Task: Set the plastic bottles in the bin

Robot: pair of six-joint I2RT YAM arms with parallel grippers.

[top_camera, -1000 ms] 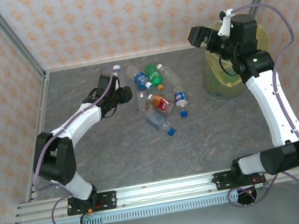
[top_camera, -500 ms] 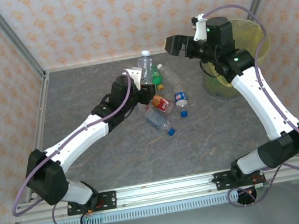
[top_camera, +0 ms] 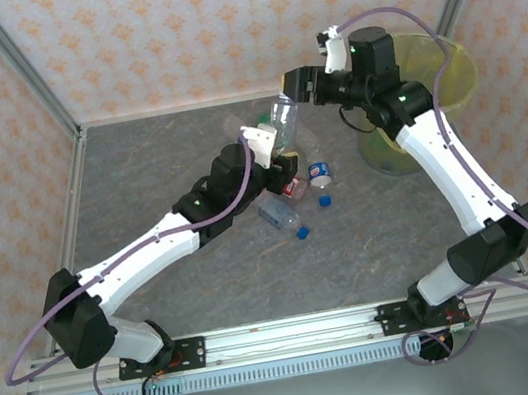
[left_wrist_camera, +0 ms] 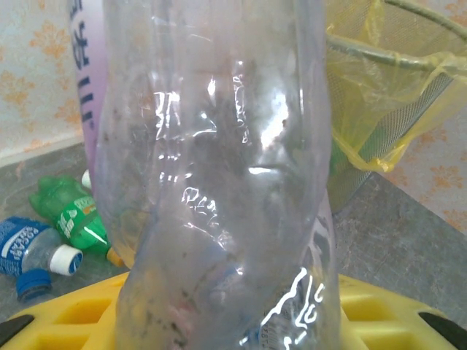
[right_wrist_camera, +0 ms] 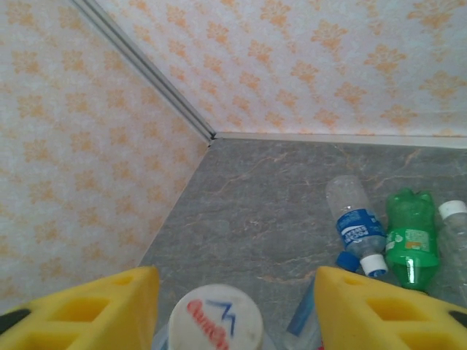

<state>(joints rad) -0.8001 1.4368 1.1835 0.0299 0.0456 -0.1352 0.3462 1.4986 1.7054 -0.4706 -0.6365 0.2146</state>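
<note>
My left gripper [top_camera: 271,148] is shut on a clear plastic bottle [top_camera: 283,119] and holds it up above the table, cap end toward the right arm. Seen from the left wrist, the bottle's body [left_wrist_camera: 219,182] rises between the yellow fingers [left_wrist_camera: 387,313]. My right gripper [top_camera: 294,86] is at the bottle's top. Its yellow fingers [right_wrist_camera: 95,306] stand apart on either side of the white cap [right_wrist_camera: 216,317] without touching it. The bin [top_camera: 456,59], lined with a yellow bag, stands at the back right behind the right arm. Other bottles [top_camera: 319,173] lie on the table below.
A green bottle [right_wrist_camera: 412,237] and a blue-labelled bottle [right_wrist_camera: 354,222] lie side by side on the grey table. A clear bottle with a blue cap [top_camera: 283,217] and a Pepsi bottle with a blue cap [top_camera: 327,201] lie near the middle. Patterned walls [top_camera: 215,23] close the back and sides.
My left arm has lifted the clear bottle and carried it right. My right arm has swung left from over the bin to the bottle's cap, its fingers drawing closer together.
</note>
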